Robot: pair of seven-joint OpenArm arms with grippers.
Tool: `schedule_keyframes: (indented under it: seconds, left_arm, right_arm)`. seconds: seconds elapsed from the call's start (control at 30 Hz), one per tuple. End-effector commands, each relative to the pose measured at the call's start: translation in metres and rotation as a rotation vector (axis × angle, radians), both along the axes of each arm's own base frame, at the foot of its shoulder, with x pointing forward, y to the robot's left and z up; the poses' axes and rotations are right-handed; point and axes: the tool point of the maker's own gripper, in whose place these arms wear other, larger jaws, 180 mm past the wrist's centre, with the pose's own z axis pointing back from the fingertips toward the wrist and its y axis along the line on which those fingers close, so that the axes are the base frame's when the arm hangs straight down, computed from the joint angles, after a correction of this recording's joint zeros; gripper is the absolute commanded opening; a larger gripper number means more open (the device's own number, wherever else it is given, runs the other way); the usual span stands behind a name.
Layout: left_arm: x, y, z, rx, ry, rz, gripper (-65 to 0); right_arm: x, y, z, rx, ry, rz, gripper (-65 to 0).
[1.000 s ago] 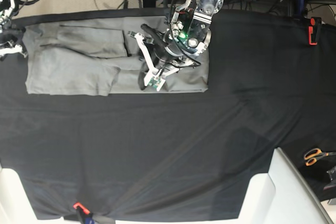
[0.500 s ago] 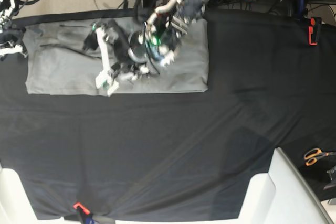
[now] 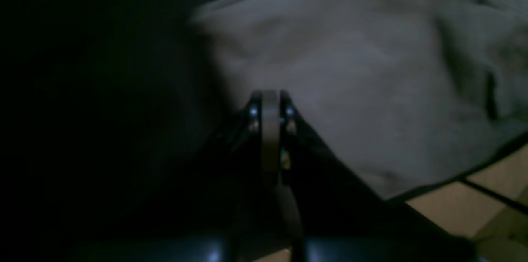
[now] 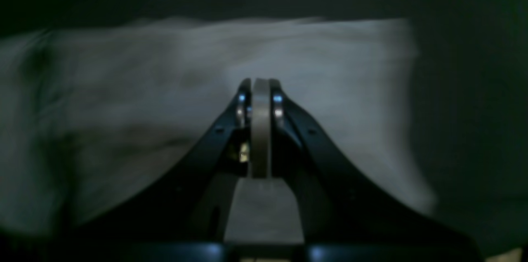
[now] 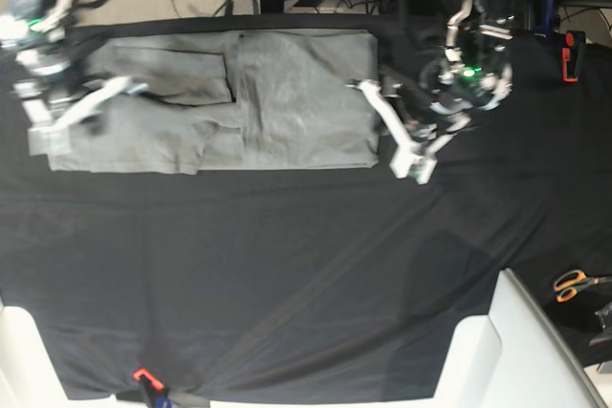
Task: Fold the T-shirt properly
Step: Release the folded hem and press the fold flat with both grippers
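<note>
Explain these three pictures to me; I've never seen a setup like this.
This is a two-armed robot at a table covered in black cloth. The base picture looks down from overhead; the two dark, blurry ones come from cameras on each wrist, looking along the pincers. A grey T-shirt, partly folded, lies flat near the far edge. The left end effector hangs beside the shirt's edge, shut and empty. The right end effector is at the shirt's opposite end, also shut, gripping nothing visible. Orange-handled scissors lie off to one side.

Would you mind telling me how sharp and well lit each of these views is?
Left wrist: dim, T-shirt soft, left side nearly black. Right wrist: dark, the cloth smeared sideways by motion blur. Base: evenly lit; both arms slightly blurred.
</note>
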Motion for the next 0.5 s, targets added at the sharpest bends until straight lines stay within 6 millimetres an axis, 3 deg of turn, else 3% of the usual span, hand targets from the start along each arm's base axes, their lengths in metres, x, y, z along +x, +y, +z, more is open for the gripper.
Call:
schedule_keyframes:
  seconds: [0.0, 0.07, 0.2, 0.37, 0.47]
  left_arm:
    - [0.006, 0.01, 0.01, 0.01, -0.039, 0.008, -65.0]
    - [0.0, 0.024, 0.01, 0.032, -0.034, 0.026, -65.0]
    - [-0.013, 0.026, 0.008, 0.031, -0.044, 0.013, -65.0]
    - [-0.032, -0.026, 0.0, -0.046, -0.033, -0.09, -65.0]
    - [-0.041, -0.034, -0.006, -0.069, -0.004, -0.048, -65.0]
  right_arm:
    - [0.001, 0.01, 0.006, 0.005, -0.024, 0.036, -65.0]
    - [-0.001, 0.023, 0.004, 0.023, -0.017, 0.065, -65.0]
    - [-0.001, 0.018, 0.004, 0.018, -0.018, 0.05, -65.0]
    - [0.0, 0.0, 0.001, 0.0, -0.013, 0.005, -65.0]
    - [-0.004, -0.016, -0.004, -0.01, 0.004, -0.038, -65.0]
